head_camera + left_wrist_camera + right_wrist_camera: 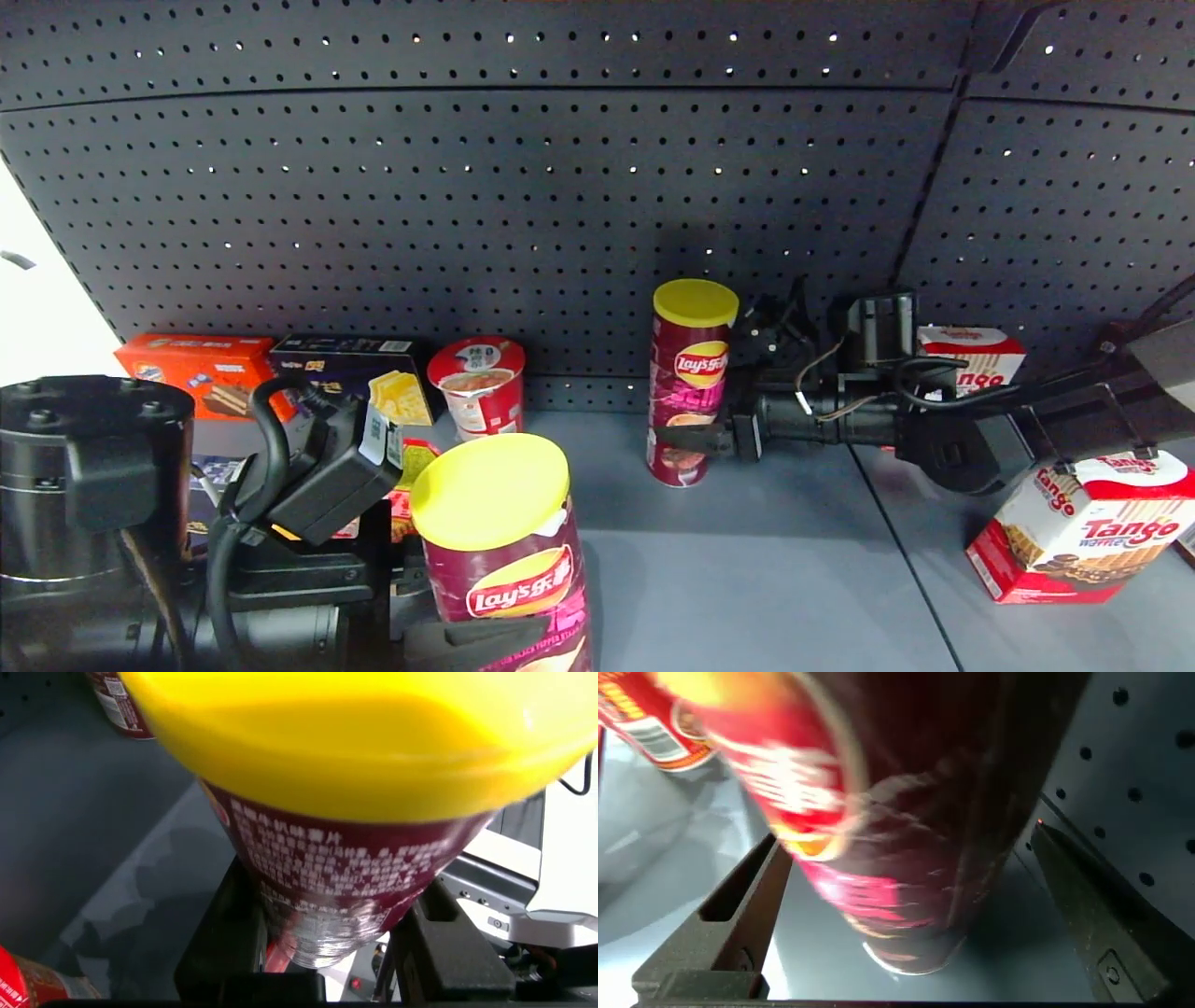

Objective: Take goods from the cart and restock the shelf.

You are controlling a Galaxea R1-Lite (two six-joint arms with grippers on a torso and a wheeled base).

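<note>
On shelf (775,560), mid-rear, shelf can (691,383) stands upright, yellow lid on top, base on the deck just in front of the pegboard (560,187). R gripper (693,431) comes in from 3 o'clock and sits around the lower half of that can. R wrist cam has the can (915,840) between the two sides of the claw (915,905), base down on grey deck. The claw is not clamped on it, only bracketing it.

L gripper (495,644) is at 7 o'clock from shelf can, nearer me. It is clamped on held can (499,551), which is upright w/ yellow lid up. L wrist cam looks down the body of that can (336,868), and the pads (224,943) press its sides low down.

Other stock, taken from shelf can:
- cup (478,383) at 9 o'clock, near the pegboard
- dark box (359,369) beyond the cup, same direction
- orange box (201,369) farthest out at 9 o'clock
- wafer box (971,359) at 3 o'clock, behind R arm
- 2nd wafer box (1083,527) at 4 o'clock, tilted, toward the front
</note>
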